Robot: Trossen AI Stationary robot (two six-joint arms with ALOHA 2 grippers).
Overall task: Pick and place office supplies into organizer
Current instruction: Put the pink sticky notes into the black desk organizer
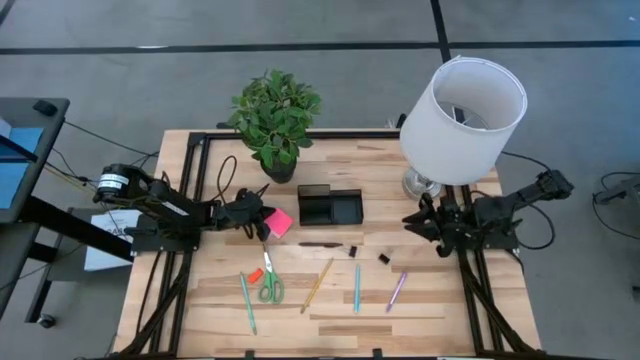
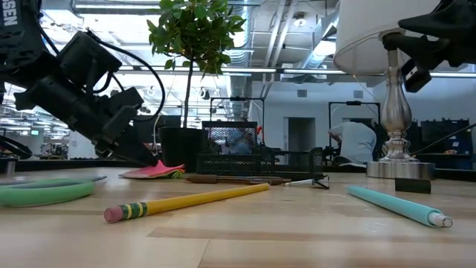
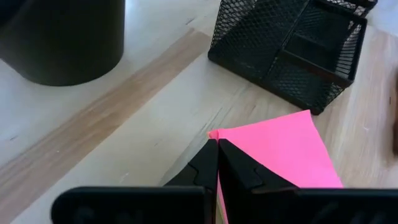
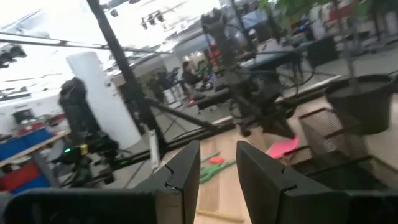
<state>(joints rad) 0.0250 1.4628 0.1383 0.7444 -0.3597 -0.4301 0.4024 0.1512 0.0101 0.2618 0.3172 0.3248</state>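
A pink sticky-note pad (image 1: 280,222) sits left of the black mesh organizer (image 1: 330,207), with my left gripper (image 1: 262,219) shut on it. The low view shows the pad (image 2: 154,171) close to the tabletop, below the slanting left gripper (image 2: 141,156). Green-handled scissors (image 1: 270,288), a yellow pencil (image 1: 317,285), two teal pens (image 1: 247,302) (image 1: 357,287), a pink pen (image 1: 396,290) and a dark pen (image 1: 320,243) lie flat on the near half of the table. My right gripper (image 4: 217,165) stands open at the right, by the lamp base, with nothing between its fingers. My left gripper pinches the pad's edge by a corner (image 3: 219,135) between its two shut fingers (image 3: 239,171). The fingers slant down from the table's left. The pad spreads out beyond the fingertips toward the organizer (image 3: 292,50). Whether it is clear of the table I cannot tell.
A potted plant (image 1: 277,120) stands behind the organizer at the far edge. A white-shaded lamp (image 1: 462,105) stands at the far right. Small black bits (image 1: 383,259) and a red bit (image 1: 266,262) lie among the pens. Bare wood shows near the front edge.
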